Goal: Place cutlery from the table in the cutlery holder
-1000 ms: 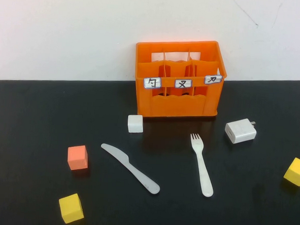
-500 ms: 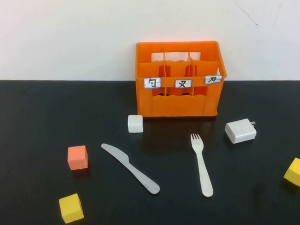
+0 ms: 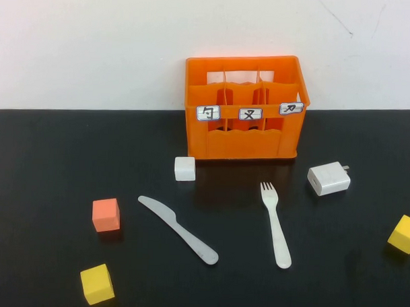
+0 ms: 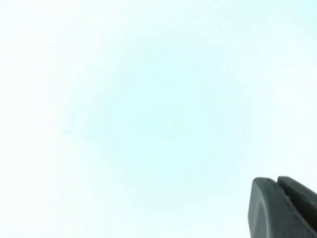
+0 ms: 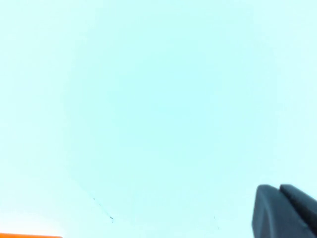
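Neither arm appeared over the table point(image 3: 50, 161). From the left: an orange cube point(image 3: 106, 215) and a yellow cube point(image 3: 97, 284) sat near the front; the knife point(image 3: 177, 229) lay flat and diagonal beside them, a white cube point(image 3: 185, 168) just behind it. The cutlery holder point(image 3: 245, 109) stood upright at the back edge. The fork point(image 3: 276, 225) lay in front of it, tines toward the crate. A white charger block point(image 3: 329, 179) and another yellow cube point(image 3: 403, 234) followed. The left gripper point(image 4: 285, 208) and right gripper point(image 5: 286, 211) faced a pale wall, each showing only a dark edge; both were shut and empty.
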Motion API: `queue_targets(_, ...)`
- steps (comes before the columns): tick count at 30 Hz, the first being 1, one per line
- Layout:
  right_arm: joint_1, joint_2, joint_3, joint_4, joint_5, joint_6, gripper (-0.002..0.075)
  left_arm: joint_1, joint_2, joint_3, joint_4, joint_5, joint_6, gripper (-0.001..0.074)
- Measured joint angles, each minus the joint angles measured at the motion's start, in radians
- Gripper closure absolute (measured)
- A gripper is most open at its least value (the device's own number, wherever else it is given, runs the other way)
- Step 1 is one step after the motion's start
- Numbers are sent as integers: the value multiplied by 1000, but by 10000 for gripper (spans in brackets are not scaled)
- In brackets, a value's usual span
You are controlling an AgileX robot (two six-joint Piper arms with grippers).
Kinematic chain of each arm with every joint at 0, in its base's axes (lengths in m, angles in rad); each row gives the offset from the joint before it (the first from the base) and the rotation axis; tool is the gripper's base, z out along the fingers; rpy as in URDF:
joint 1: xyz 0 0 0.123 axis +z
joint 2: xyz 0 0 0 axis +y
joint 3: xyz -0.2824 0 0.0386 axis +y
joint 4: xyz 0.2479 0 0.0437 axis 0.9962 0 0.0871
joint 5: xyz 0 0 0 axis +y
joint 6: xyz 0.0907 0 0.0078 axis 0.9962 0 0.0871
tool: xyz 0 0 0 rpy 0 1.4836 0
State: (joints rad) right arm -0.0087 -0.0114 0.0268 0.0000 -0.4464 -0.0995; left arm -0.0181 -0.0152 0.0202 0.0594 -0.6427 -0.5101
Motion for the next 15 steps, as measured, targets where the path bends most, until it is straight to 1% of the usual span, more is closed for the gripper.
queue_targets(3, 0, 0, 0, 0, 14, 0, 728, 0, 0, 0, 9, 34, -25, 736)
queue_targets(5, 0, 0, -23, 0, 91, 0, 728, 0, 0, -19, 16, 121, -71, 736)
queue_targets(7, 0, 0, -75, 0, 203, 0, 728, 0, 0, -80, 16, 277, -117, 736)
queue_targets(10, 0, 0, -172, 0, 373, 0, 728, 0, 0, -192, 16, 532, -140, 736)
queue_targets(13, 0, 18, -284, 0, 580, 0, 728, 0, 14, -294, 16, 706, -140, 736)
queue_targets(15, 0, 63, -344, 0, 689, 0, 728, 0, 39, -335, 16, 773, -140, 736)
